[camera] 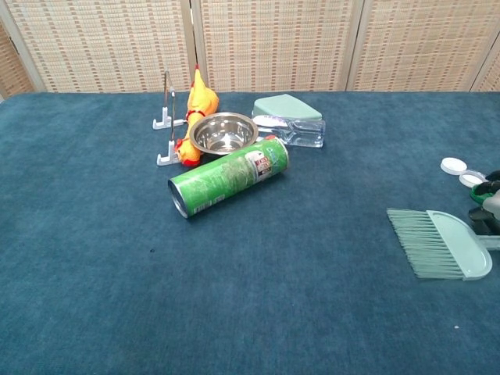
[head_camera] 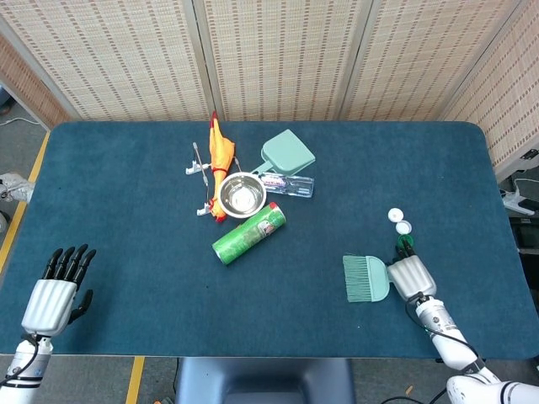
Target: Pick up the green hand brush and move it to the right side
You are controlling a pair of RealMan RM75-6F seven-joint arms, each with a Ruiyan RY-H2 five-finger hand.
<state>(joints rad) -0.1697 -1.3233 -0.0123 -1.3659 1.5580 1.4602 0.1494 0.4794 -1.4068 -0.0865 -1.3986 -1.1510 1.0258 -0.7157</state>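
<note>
The green hand brush (head_camera: 366, 279) lies flat at the near right of the blue table, bristles pointing left. In the chest view the brush (camera: 439, 244) sits low against the cloth, its handle running off the right edge. My right hand (head_camera: 411, 278) covers the handle end but no longer grips it; in the chest view only a sliver of the right hand (camera: 487, 209) shows at the right border. My left hand (head_camera: 57, 290) hovers at the near left corner, fingers extended, holding nothing.
Two white caps (head_camera: 395, 216) lie just beyond the brush, with a small green object (head_camera: 406, 246) by the hand. At centre-left are a green can (head_camera: 248, 233), a steel bowl (head_camera: 242, 194), a yellow rubber chicken (head_camera: 221, 151), a green dustpan (head_camera: 287, 152) and a clear box (head_camera: 288, 183).
</note>
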